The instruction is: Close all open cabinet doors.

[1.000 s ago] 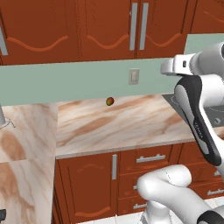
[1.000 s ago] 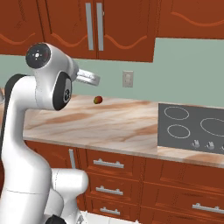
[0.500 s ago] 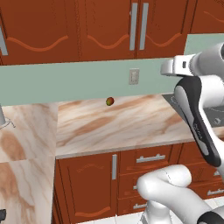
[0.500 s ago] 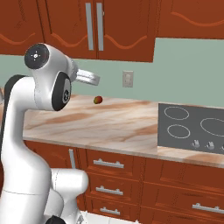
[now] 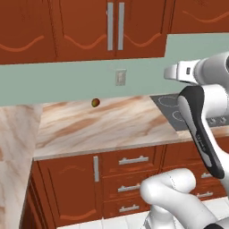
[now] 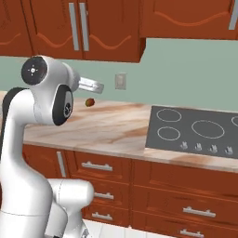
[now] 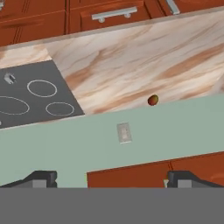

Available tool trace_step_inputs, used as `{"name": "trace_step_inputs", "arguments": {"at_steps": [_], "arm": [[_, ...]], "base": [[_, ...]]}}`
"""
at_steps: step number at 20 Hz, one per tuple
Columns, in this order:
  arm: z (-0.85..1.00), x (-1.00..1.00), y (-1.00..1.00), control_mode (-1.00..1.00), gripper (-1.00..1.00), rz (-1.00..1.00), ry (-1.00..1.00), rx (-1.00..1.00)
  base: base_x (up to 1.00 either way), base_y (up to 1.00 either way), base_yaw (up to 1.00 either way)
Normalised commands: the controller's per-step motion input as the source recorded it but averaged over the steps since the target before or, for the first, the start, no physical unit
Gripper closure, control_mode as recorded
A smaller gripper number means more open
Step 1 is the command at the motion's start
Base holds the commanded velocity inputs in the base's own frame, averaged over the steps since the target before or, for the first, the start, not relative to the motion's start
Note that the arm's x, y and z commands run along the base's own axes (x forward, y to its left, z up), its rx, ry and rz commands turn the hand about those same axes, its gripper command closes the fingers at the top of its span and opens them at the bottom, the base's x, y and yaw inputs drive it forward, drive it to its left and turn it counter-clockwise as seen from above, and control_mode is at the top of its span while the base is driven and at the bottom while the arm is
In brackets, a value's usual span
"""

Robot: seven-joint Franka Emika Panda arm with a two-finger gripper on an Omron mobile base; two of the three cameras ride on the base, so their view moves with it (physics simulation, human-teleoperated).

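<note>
So the cabinet doors (image 5: 114, 27) sit along the top of the left base view, the middle pair shut flush with their two silver bar handles (image 5: 115, 26) side by side. In the right base view they're in the upper left. The gripper (image 7: 109, 180) is at the bottom of the hand view, jaws spread wide, holding nothing, aimed at the green wall. On the marble worktop (image 5: 103, 123) a small round fruit (image 5: 95, 103) lies near the wall, with the cooktop (image 6: 195, 132) at the right.
</note>
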Motion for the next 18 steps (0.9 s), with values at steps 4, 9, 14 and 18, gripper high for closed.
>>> {"name": "trace_step_inputs", "arguments": {"at_steps": [4, 9, 14, 18], "arm": [[0.0, 0.0, 0.0, 1.0, -1.0, 0.0, 0.0, 0.0], [0.0, 0.0, 0.0, 1.0, -1.0, 0.0, 0.0, 0.0], [0.0, 0.0, 0.0, 1.0, -1.0, 0.0, 0.0, 0.0], [0.0, 0.0, 0.0, 1.0, -1.0, 0.0, 0.0, 0.0]], "base": [[-0.24, -0.78, 0.0], [-0.17, -0.73, 0.0], [-0.23, -0.73, 0.0], [-0.29, -0.68, -0.01]]}}
